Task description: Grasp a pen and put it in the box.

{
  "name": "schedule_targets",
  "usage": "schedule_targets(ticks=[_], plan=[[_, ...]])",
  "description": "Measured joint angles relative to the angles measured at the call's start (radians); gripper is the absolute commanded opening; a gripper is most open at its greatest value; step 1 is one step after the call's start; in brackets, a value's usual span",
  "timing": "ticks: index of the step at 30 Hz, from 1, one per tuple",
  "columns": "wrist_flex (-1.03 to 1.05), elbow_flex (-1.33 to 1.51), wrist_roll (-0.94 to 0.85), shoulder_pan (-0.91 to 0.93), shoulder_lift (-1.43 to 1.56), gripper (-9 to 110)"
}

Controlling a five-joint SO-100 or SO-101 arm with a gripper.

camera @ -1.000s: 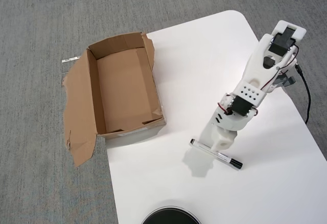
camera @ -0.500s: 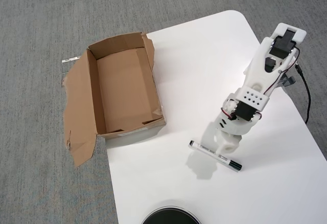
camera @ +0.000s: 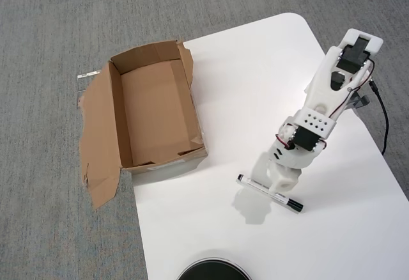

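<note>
The pen (camera: 252, 183) is a slim white marker with a black cap, lying slantwise on the white table (camera: 255, 69), cap toward the lower right. My white gripper (camera: 276, 183) reaches down right over the pen's middle and leaves nearly all of the barrel in view. Its fingers are under the wrist, so the jaw gap does not show. The box (camera: 153, 110) is open brown cardboard with torn flaps folded outward. It stands empty at the table's left edge, well left of the gripper.
A black round object (camera: 213, 271) pokes in at the bottom edge. A black cable (camera: 383, 120) runs along the table's right edge beside the arm base (camera: 358, 46). Grey carpet (camera: 51, 24) surrounds the table.
The arm has stretched a little toward the lower right and settled over the pen. The pen has stayed put on the table.
</note>
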Motion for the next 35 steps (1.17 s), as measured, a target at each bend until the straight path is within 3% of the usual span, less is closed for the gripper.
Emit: schedule_targets(ticks=[19,35], plan=[[-0.005,-0.066,0.009,-0.103,-0.123,35],[-0.322,-0.170,0.006,-0.160,-0.344,34]])
